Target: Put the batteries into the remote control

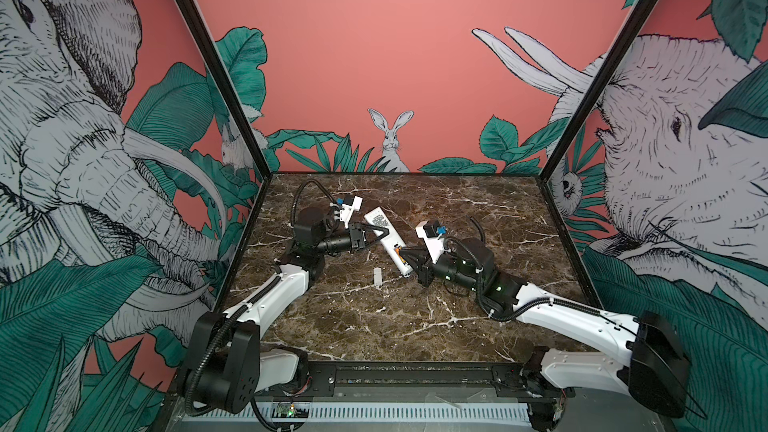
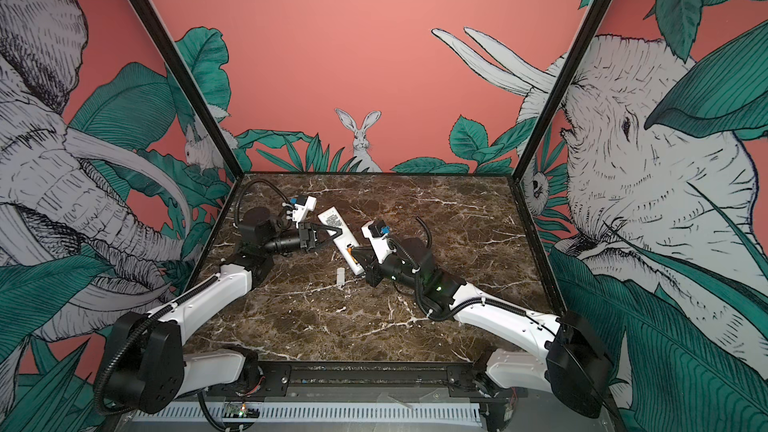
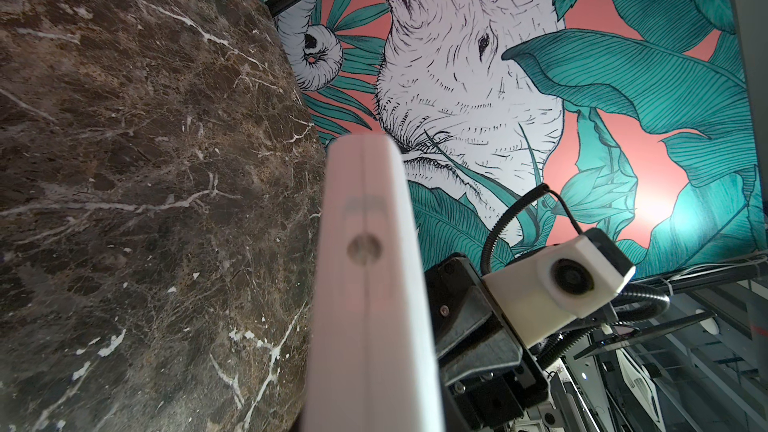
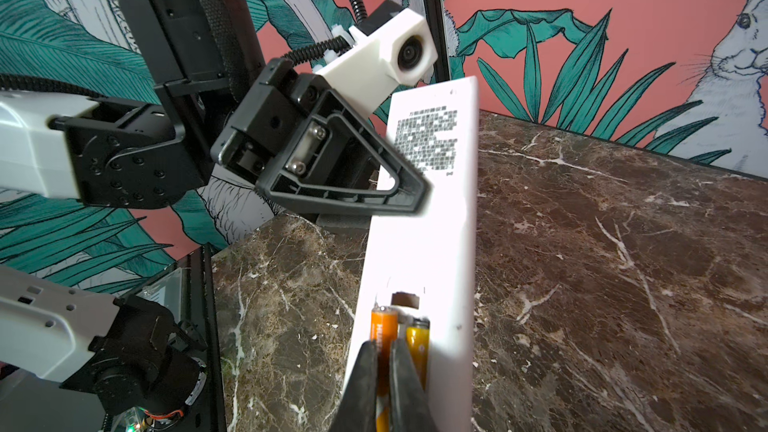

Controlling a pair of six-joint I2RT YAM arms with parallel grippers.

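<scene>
The remote control [image 1: 374, 218] [image 2: 330, 218] is a slim white bar held up diagonally over the table's middle, dark label side up [image 4: 428, 139]. My left gripper [image 1: 380, 232] [image 2: 334, 231] [image 4: 411, 197] is shut on its middle, one finger on the label side and one beneath. The left wrist view shows only the remote's side edge [image 3: 370, 284]. Two orange batteries [image 4: 383, 324] [image 4: 417, 342] lie side by side in the open compartment at the near end [image 1: 397, 249]. My right gripper [image 1: 402, 253] [image 2: 353, 252] [image 4: 384, 353] is shut, its tips resting over one battery.
A small loose white cover [image 1: 377, 277] [image 2: 341, 276] lies on the brown marble table [image 1: 374, 326] below the remote. Printed walls with black frame posts close in the back and both sides. The right arm's wrist camera [image 3: 573, 280] sits close beside the remote.
</scene>
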